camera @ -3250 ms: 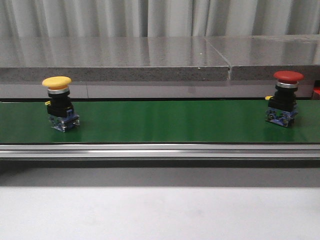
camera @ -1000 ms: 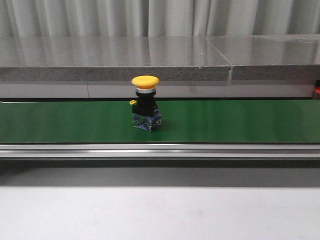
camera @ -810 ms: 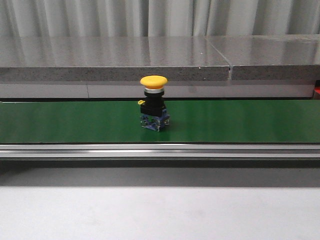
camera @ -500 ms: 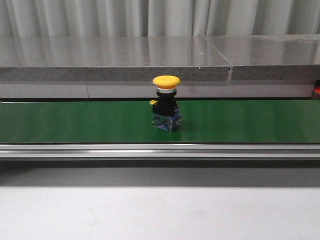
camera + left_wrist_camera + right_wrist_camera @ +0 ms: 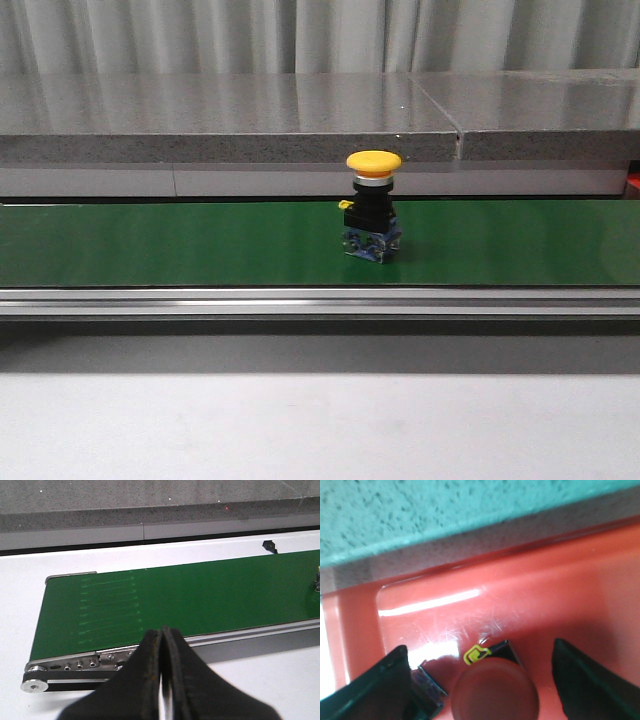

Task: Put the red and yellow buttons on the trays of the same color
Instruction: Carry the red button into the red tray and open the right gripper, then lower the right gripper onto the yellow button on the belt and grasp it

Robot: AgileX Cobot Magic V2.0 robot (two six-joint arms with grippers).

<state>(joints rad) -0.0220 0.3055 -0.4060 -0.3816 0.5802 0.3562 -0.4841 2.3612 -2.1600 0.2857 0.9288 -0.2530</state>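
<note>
With my right gripper [image 5: 480, 680] spread wide over the red button [image 5: 492, 692] in the red tray [image 5: 580, 595], my pinched-shut, empty left gripper [image 5: 162, 680] must next open for the yellow button [image 5: 373, 205] on the belt [image 5: 200, 245].

The upright button [image 5: 373, 205] stands on the conveyor belt [image 5: 200, 245], right of the belt's centre. A stone ledge [image 5: 230, 120] runs behind the belt. A second button [image 5: 492, 692] sits in the tray [image 5: 545, 600], between the right tool's [image 5: 485, 680] spread fingers [image 5: 380, 685].
</note>
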